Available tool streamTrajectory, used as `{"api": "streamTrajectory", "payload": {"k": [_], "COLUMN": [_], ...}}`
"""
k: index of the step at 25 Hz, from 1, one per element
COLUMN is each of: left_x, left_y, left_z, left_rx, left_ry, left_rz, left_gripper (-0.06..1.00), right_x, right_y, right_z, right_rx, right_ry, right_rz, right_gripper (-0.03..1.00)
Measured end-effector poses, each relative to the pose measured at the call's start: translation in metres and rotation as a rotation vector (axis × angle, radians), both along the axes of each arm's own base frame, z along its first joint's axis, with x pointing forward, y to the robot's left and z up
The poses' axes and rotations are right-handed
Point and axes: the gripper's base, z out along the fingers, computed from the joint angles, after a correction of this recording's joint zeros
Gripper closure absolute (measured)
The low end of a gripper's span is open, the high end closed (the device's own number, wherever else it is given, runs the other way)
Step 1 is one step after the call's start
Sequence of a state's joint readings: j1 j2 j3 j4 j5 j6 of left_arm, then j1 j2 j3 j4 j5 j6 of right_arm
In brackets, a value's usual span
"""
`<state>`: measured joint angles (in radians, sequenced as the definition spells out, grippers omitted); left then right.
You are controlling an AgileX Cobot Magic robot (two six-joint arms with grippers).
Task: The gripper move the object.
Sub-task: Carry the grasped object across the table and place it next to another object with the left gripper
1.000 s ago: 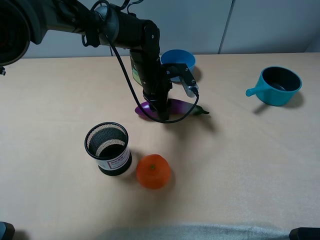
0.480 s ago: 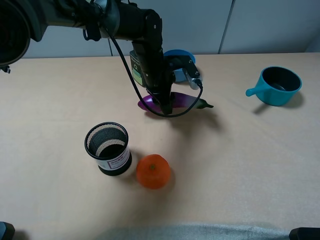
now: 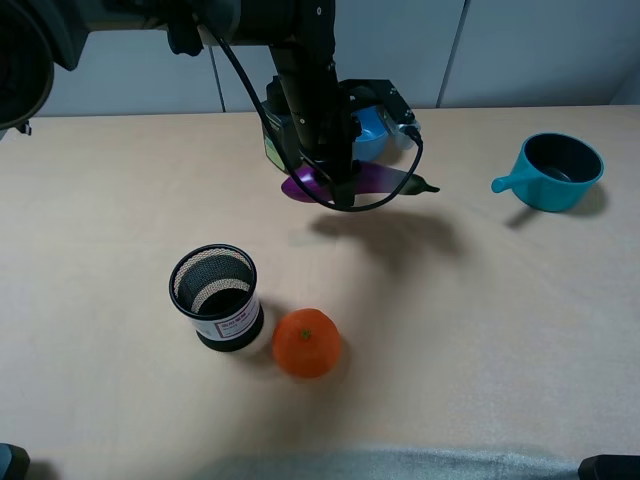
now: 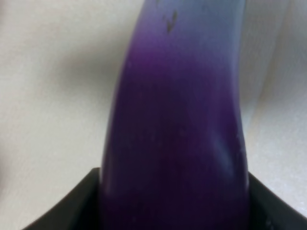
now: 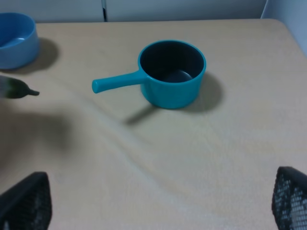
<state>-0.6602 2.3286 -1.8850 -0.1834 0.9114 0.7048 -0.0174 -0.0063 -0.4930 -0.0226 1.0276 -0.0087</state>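
Note:
The purple toy eggplant point(image 3: 372, 178) with its green stem tip point(image 3: 422, 185) hangs in the air above the table, lying roughly level. My left gripper point(image 3: 335, 185) is shut on the eggplant at its middle, below the black arm with cables. In the left wrist view the eggplant point(image 4: 177, 124) fills the frame between the dark jaws. Its shadow falls on the table below. In the right wrist view only the green stem tip point(image 5: 17, 89) shows at the edge. My right gripper point(image 5: 158, 211) is open and empty, with mesh-padded fingertips point(image 5: 24, 201) at the frame corners.
A blue bowl point(image 3: 362, 128) sits behind the arm. A teal saucepan point(image 3: 555, 172) stands at the right; it also shows in the right wrist view point(image 5: 168, 74). A black mesh cup point(image 3: 215, 297) and a round orange point(image 3: 306, 343) stand at the front left.
My left gripper has lifted the eggplant off the table and carried it up and slightly right. Its shadow has separated from it.

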Motion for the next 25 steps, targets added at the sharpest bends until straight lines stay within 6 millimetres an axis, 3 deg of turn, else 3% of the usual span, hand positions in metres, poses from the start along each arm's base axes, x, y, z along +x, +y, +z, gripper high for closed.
{"api": "streamTrajectory", "payload": {"k": [9,17,25], "left_x": [-0.014,-0.035,-0.056], "left_y": [-0.015,-0.052,-0.082], "left_z": [0.021,0.048,0.062], "left_rx": [0.005,-0.024,-0.093], "left_ry": [-0.019,-0.086,-0.132], "left_rz": [0.043,0.05,0.029], "left_gripper": [0.42,0.42,0.42], "right_x": [0.0,0.0,0.0], "right_y": [0.0,0.0,0.0], "right_z": [0.0,0.0,0.0], "right_rx": [0.0,0.0,0.0], "right_ry": [0.0,0.0,0.0], "right_rz": [0.0,0.0,0.0], "right_gripper": [0.28,0.28,0.28]}}
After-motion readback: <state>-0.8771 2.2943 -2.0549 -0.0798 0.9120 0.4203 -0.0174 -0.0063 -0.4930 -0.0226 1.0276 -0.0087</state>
